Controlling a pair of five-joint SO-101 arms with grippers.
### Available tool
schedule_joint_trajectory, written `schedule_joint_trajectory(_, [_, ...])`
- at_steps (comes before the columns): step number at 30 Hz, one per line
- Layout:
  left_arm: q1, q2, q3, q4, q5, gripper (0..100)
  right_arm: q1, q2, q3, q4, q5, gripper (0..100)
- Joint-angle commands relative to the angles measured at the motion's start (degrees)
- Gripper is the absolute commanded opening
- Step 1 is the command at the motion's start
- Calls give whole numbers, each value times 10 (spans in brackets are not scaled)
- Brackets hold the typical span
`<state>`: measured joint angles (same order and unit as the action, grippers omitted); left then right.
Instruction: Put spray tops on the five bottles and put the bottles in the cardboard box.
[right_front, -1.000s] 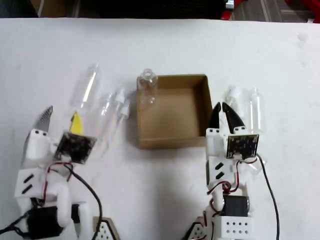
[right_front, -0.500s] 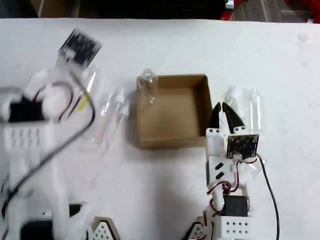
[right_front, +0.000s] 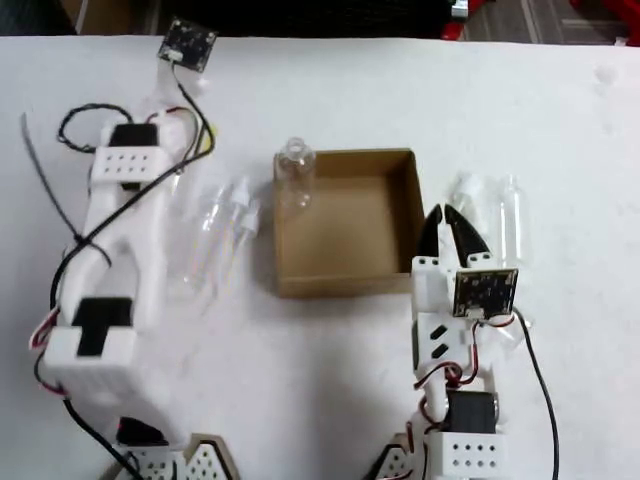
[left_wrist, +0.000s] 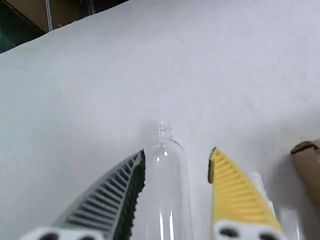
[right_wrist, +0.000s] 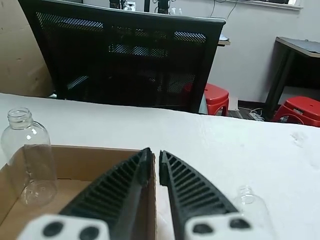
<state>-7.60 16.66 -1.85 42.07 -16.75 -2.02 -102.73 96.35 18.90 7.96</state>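
The left arm (right_front: 115, 230), chunky white plastic with loose black and red wires, is stretched out over the far left of the matte white worktop (right_front: 560, 120). Its jaws are two ribbed wedges, one grey and one yellow. They're spread wide on either side of a clear bottle (left_wrist: 167, 185) lying flat on the worktop. That bottle has rounded shoulders and an open threaded neck pointing away from the wrist. There's a gap on each side of it, so nothing is pinched.

The cardboard box (right_front: 345, 283) is plain brown, square and shallow, sitting mid-worktop between the arms. A capless bottle (right_front: 296, 175), a see-through cylinder, stands upright in its far left corner. Just left of the box lie what I think are two spray tops (right_front: 240, 208) with thin tubes, but they're so transparent the outlines are hard to make out. On the box's right, two more clear bottles (right_front: 510, 215) sit side by side.

The right arm (right_front: 455, 340) is at the box's near right corner. Its black ribbed jaws are pressed nearly together, with just a thin slit between them, and the tips point along the right wall.
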Motion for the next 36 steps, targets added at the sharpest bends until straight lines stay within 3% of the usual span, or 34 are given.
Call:
schedule_joint_trajectory(1, [-15, 39, -36, -85, 12, 191, -6, 0, 5, 2, 6, 18])
schedule_joint_trajectory(8, [-29, 116, -37, -192, 12, 191, -7, 1, 5, 2, 6, 18])
schedule_joint_trajectory(13, [-29, 147, -60, -182, 12, 191, -14, 1, 5, 3, 6, 18])
schedule_joint_trajectory(28, [-49, 271, -283, 95, 8, 191, -13, 1, 5, 3, 6, 18])
schedule_joint_trajectory(36, [-54, 285, -410, 333, 6, 191, -13, 1, 5, 3, 6, 18])
